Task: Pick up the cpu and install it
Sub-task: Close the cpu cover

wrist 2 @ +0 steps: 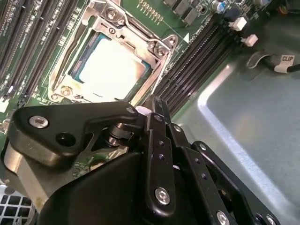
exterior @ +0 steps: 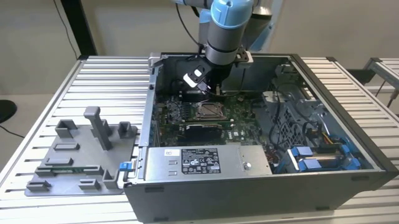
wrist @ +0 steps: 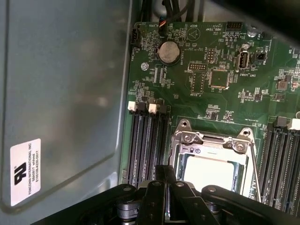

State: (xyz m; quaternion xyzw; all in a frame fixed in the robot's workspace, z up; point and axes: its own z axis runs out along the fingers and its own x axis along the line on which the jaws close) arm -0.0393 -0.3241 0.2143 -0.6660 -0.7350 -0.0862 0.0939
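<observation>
Second wrist view: the cpu (wrist 2: 110, 70) lies flat inside the metal socket frame (wrist 2: 161, 47) on the motherboard (wrist 2: 154, 14), silvery top facing up. The chip is near-square, so no long axis stands out. Its edges run parallel to the socket frame and to the memory slots (wrist 2: 197, 56) beside the frame.

Judged from this, pick-up and placement are done and the chip is seated. Whether the socket frame's retention lever is latched cannot be told.

The tool (wrist 2: 154, 104) hangs just above one edge of the socket frame, its fingers drawn together with nothing seen between them and clear of the chip.

In the exterior view, the socket frame sits mid-board inside the open computer case (exterior: 349, 140) on the desk (exterior: 112, 79).
</observation>
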